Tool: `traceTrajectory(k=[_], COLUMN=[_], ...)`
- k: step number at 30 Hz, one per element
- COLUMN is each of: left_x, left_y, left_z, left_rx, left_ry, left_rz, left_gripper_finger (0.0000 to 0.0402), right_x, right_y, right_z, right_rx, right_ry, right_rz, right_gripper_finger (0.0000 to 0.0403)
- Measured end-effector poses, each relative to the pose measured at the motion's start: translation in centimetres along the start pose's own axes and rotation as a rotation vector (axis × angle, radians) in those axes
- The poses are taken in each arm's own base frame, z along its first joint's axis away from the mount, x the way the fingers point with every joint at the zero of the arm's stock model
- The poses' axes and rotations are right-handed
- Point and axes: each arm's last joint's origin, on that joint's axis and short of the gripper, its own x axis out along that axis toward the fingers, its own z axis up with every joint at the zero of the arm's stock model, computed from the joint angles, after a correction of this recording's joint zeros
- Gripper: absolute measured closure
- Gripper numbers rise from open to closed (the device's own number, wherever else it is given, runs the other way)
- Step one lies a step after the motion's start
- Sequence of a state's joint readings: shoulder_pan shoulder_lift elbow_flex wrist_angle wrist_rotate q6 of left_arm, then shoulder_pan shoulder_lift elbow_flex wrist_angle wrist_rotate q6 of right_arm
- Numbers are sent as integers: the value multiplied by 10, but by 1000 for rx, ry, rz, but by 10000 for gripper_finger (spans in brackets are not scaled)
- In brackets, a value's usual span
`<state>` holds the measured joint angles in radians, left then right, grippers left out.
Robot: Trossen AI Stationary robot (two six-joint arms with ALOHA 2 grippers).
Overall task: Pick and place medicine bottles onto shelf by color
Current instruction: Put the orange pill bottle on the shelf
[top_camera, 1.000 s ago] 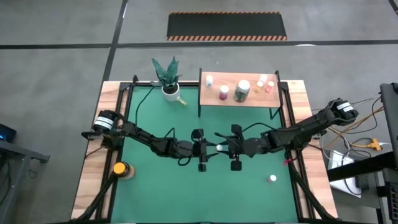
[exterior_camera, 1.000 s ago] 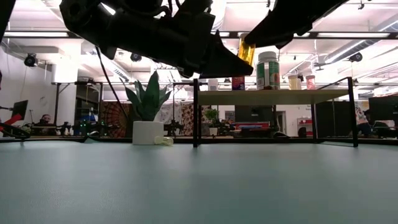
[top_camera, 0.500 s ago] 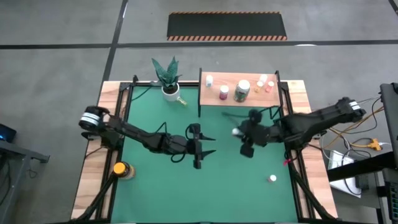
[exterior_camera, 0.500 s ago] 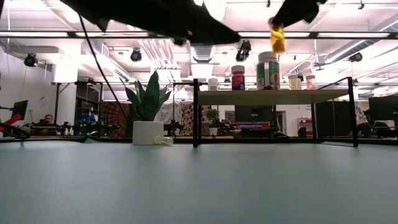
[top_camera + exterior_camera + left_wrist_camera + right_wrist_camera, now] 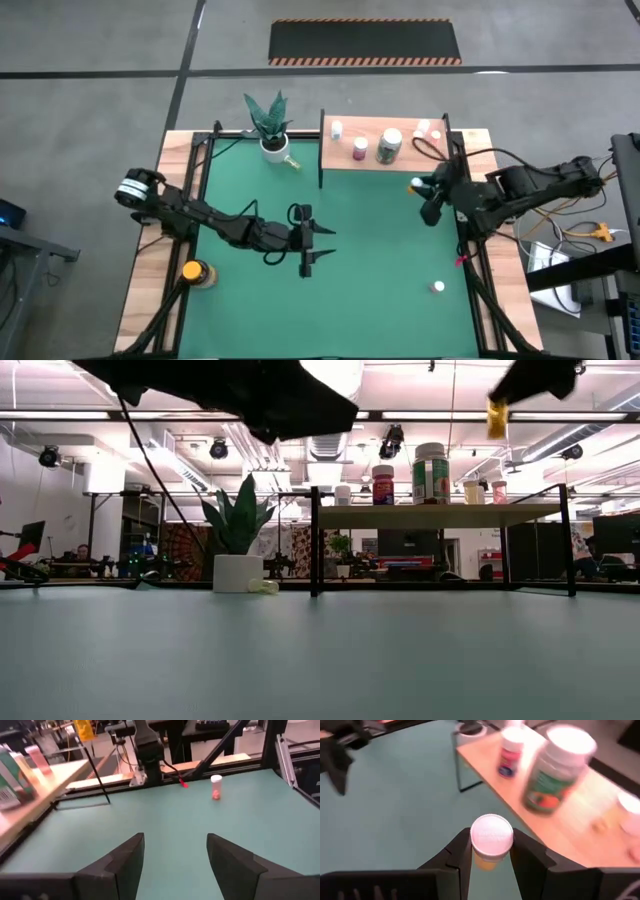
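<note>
An orange white-capped bottle (image 5: 491, 842) is clamped in the right gripper (image 5: 491, 851) beside the shelf (image 5: 400, 160); it should be kept upright. The left gripper (image 5: 175, 855) is spread empty.

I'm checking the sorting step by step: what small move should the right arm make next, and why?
Probably carry on over the light wooden shelf toward its right end: the right gripper holds a white-capped orange bottle beside the shelf, and the pale orange bottles stand there.

In front of the shelf (image 5: 385, 160) the mat (image 5: 250, 290) lay open; bottles (image 5: 389, 145) crowded its top.
</note>
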<state>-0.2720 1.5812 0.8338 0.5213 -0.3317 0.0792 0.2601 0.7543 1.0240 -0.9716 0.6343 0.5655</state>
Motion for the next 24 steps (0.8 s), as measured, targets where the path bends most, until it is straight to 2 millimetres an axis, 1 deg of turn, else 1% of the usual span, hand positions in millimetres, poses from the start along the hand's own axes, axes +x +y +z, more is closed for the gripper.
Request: traceTrajectory(k=[3, 8, 12, 15, 24], left_x=[0, 0, 0, 0, 0], left_y=[-1, -1, 0, 0, 0], left_z=[-3, 0, 1, 2, 1], left_rx=[-24, -53, -53, -52, -47], left_ry=[11, -22, -33, -37, -35], left_rz=[-3, 0, 2, 5, 9], left_gripper_finger=[203, 203, 203, 203, 203], right_x=[-1, -19, -21, -21, -19], right_y=[-13, -42, -49, -52, -55], right_z=[-14, -34, -41, -46, -48], right_rx=[59, 177, 217, 227, 287], right_ry=[-4, -83, -98, -106, -154], right_rz=[-15, 29, 35, 9, -84], right_gripper_finger=[298, 298, 298, 298, 298])
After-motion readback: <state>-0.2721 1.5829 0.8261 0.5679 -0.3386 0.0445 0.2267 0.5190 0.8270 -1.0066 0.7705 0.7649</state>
